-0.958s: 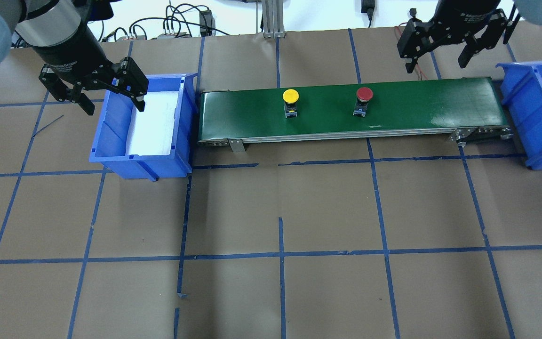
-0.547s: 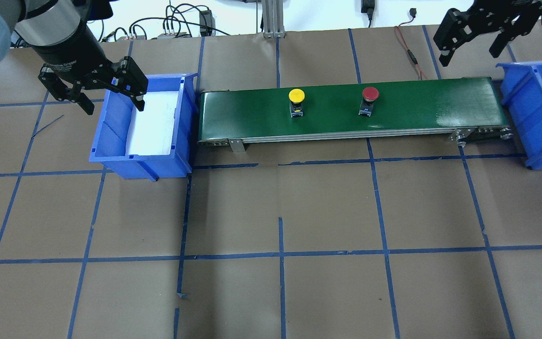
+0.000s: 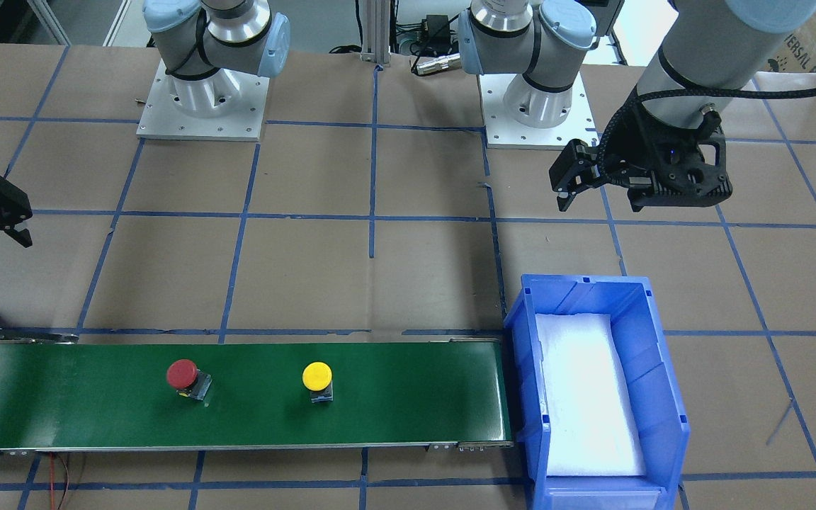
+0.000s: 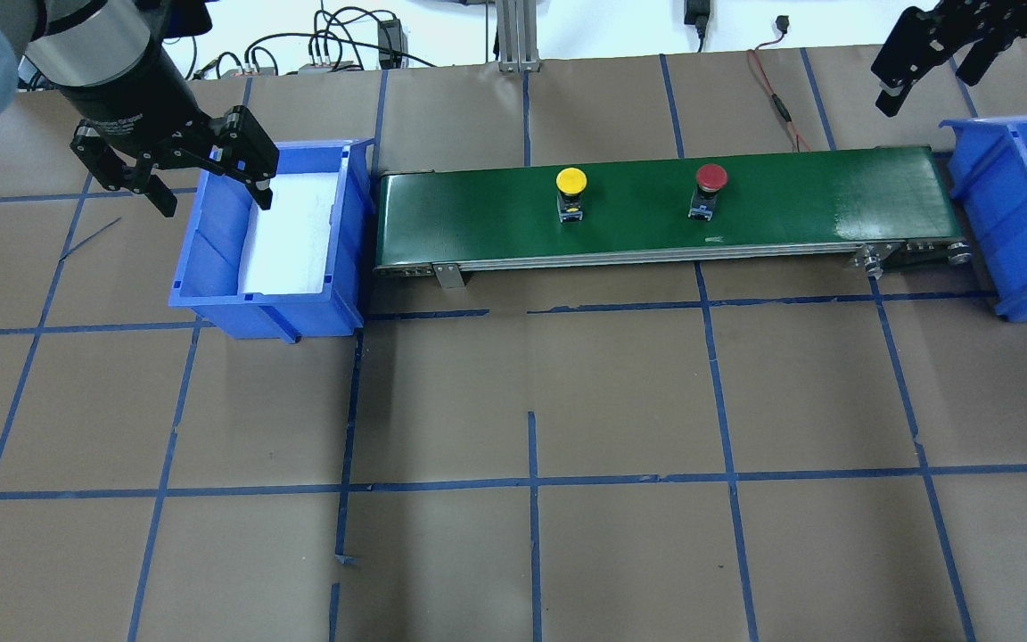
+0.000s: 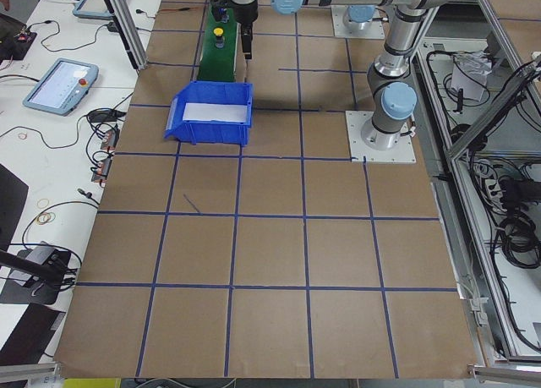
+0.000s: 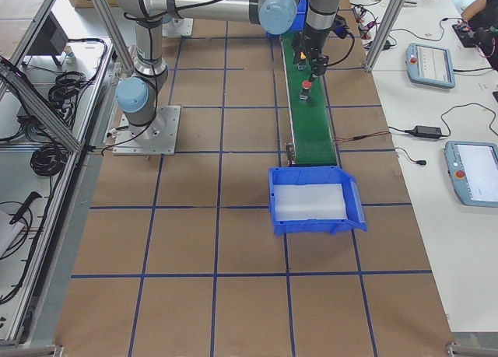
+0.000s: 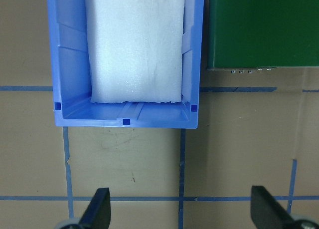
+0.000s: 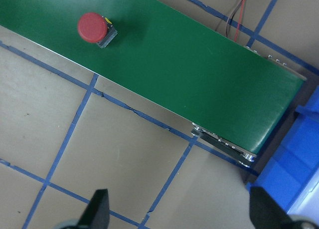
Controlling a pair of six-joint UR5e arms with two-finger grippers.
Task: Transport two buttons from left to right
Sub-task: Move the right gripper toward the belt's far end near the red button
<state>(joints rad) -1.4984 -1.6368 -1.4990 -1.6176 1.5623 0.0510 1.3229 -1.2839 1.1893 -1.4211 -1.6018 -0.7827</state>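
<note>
Yellow button (image 4: 571,180) and red button (image 4: 711,176) stand apart on the green conveyor belt (image 4: 817,196). The left gripper (image 7: 182,215) and right gripper (image 8: 180,211) are spread wide, apparently empty.

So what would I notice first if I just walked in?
Probably the two bright buttons: a yellow button and a red button standing apart on the long green belt. Next, the blue bins at its ends, the left bin and the right bin, each holding only white foam.
</note>
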